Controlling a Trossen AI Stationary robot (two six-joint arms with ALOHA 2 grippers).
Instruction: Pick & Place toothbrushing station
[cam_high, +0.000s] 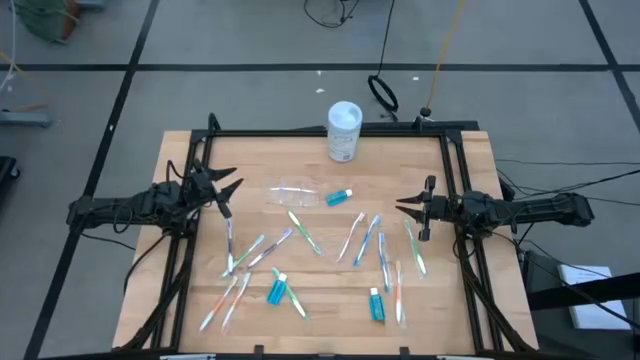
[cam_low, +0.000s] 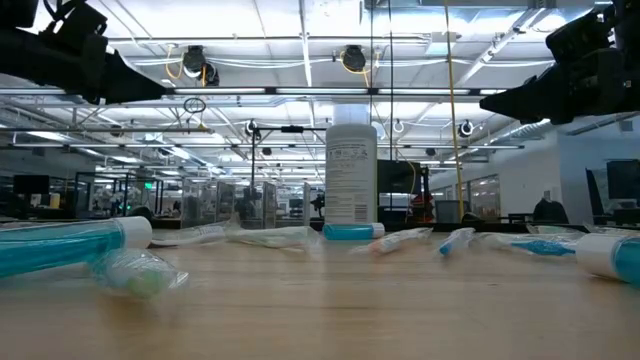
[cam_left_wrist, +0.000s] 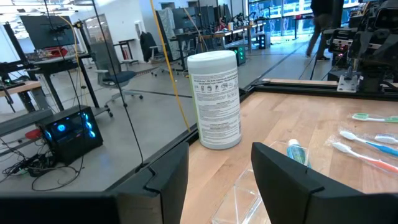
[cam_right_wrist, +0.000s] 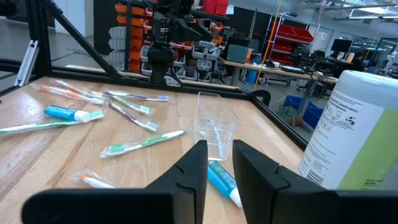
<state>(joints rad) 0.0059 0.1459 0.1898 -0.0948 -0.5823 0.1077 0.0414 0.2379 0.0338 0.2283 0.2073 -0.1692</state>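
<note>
A clear plastic cup (cam_high: 293, 193) lies on its side at the table's middle, also in the right wrist view (cam_right_wrist: 214, 121). A teal toothpaste tube (cam_high: 339, 197) lies just to its right. Two more tubes (cam_high: 277, 289) (cam_high: 376, 305) lie near the front edge. Several toothbrushes (cam_high: 300, 232) (cam_high: 365, 238) lie scattered flat across the middle and front. My left gripper (cam_high: 232, 190) (cam_left_wrist: 221, 155) is open and empty above the table, left of the cup. My right gripper (cam_high: 402, 207) (cam_right_wrist: 219, 149) hovers to the right of the tube, empty, with a narrow gap between its fingers.
A white wipes canister (cam_high: 344, 131) stands upright at the table's far edge, behind the cup. A black frame (cam_high: 455, 170) runs along the table's sides and far edge. Bare wood (cam_high: 320, 160) lies between the canister and the cup.
</note>
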